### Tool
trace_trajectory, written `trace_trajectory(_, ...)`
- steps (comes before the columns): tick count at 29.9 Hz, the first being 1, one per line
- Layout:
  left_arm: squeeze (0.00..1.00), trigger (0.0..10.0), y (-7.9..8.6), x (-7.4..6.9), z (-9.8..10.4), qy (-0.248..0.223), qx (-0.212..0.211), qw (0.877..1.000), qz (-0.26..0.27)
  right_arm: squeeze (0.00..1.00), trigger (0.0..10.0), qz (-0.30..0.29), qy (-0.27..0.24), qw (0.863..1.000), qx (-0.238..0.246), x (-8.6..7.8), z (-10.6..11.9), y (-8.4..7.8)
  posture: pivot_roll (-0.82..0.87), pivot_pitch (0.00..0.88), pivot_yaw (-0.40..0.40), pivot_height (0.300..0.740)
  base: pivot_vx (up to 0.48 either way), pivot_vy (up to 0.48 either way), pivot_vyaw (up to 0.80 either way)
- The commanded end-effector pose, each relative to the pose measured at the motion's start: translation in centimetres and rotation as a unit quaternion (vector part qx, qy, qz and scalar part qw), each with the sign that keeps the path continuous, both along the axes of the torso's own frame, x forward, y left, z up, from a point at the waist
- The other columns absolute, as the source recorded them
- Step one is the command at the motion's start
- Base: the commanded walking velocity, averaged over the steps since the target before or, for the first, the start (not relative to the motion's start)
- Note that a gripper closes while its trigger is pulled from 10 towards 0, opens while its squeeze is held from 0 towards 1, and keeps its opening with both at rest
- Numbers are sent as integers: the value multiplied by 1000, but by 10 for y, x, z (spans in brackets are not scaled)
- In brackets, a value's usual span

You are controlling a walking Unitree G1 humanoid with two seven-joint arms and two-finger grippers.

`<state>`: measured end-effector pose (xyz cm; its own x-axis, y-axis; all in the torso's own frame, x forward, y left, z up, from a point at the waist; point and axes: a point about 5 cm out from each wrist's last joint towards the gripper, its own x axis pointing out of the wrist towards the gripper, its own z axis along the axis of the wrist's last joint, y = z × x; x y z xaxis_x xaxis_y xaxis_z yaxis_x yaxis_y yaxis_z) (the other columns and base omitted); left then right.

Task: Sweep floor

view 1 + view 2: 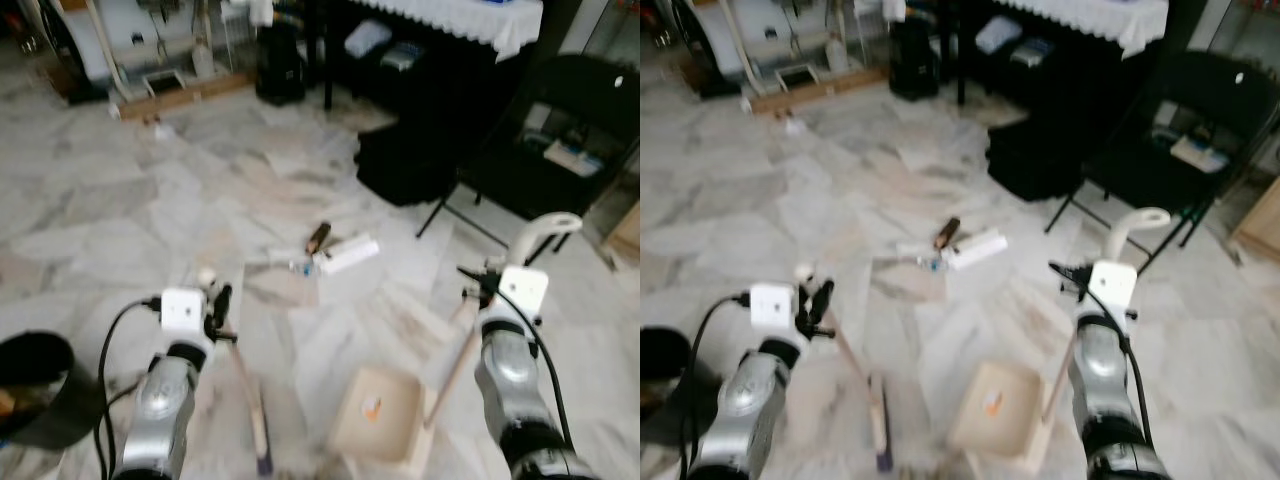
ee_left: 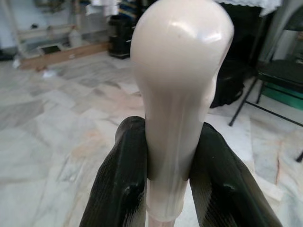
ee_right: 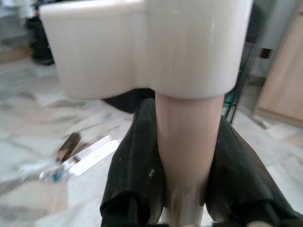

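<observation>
Broom [image 1: 248, 392]: we see its pale stick slanting down from our left gripper to the floor in front of us, the dark brush end low between our arms; its rounded cream knob fills the left wrist view.
Left gripper [image 2: 174, 175]: our two black fingers are clamped on the broom's neck, just under the knob, one on each side and both touching it.
Dustpan [image 1: 380, 414]: a pale, open box lies on the floor between our arms, nearer the right one, with a small orange scrap inside; its stick rises at a slant to our right gripper and ends in a curved white grip above it.
Right gripper [image 3: 184, 189]: our fingers are closed round the dustpan's tan stick, right below the wide cream grip.
Litter [image 1: 335, 250]: ahead of us, beyond broom and dustpan, we see a brown box-like block, a white flat strip and a small clear bit with blue, close together on the floor.
Floor [image 1: 150, 210]: grey-white marble tiles.
Bin [image 1: 35, 385]: a dark round tub sits just beside our left arm.
Chair [image 1: 540, 150]: a black folding chair stands ahead on our right, with something pale on its seat.
Table [image 1: 450, 20]: a dark table with a white cloth stands at the back.
</observation>
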<state>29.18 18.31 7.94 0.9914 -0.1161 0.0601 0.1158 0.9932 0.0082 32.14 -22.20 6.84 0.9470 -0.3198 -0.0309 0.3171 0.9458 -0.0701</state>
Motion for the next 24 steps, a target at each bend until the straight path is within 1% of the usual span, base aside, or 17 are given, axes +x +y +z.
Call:
trace_trajectory(1,0,10000,7,-1,-14,31,-10,999,17,0,10000,11,34,999,15,-3,-13,3,43,0,1,740,0,0,0)
trace_trajectory(3,0,10000,7,-1,-20,45,-6,999,13,0,10000,9,53,998,44,-7,-22,3,34,0,5,740,0,0,0)
trace_trajectory(4,0,10000,6,-1,-28,64,-3,998,10,0,10000,5,73,995,64,-12,-31,4,28,9,4,740,0,0,0)
trace_trajectory(5,0,10000,6,-2,-35,80,-2,997,10,0,10000,4,88,994,66,-18,-39,4,23,18,6,740,0,0,0)
trace_trajectory(6,0,10000,6,-2,-37,86,-3,996,14,0,10000,4,95,994,62,-21,-43,3,19,15,4,740,0,0,0)
trace_trajectory(9,0,10000,6,-2,-39,90,-8,996,21,0,10000,0,101,993,56,-26,-47,2,23,24,3,740,0,0,0)
trace_trajectory(10,0,10000,6,-1,-38,87,-8,996,21,0,10000,2,91,994,59,-26,-46,2,24,29,4,740,0,0,0)
trace_trajectory(12,0,10000,6,0,-38,84,-12,996,21,0,10000,7,72,996,50,-24,-42,3,22,30,5,740,0,0,0)
trace_trajectory(16,0,10000,5,1,-39,83,-13,996,20,0,10000,23,56,998,31,-21,-37,7,23,33,7,740,0,0,0)
trace_trajectory(18,0,10000,6,1,-40,83,-13,996,21,0,10000,34,43,998,15,-19,-33,10,26,32,6,740,0,0,0)
trace_trajectory(19,0,10000,7,1,-40,81,-13,996,23,0,10000,48,26,999,-2,-16,-27,14,34,36,6,740,0,0,0)
trace_trajectory(21,0,10000,8,1,-40,79,-13,997,23,0,10000,58,11,998,-13,-13,-22,16,33,38,6,740,0,0,0)
trace_trajectory(24,0,10000,9,2,-37,72,-13,997,23,0,10000,87,-25,995,-47,-8,-9,24,31,42,10,740,0,0,0)
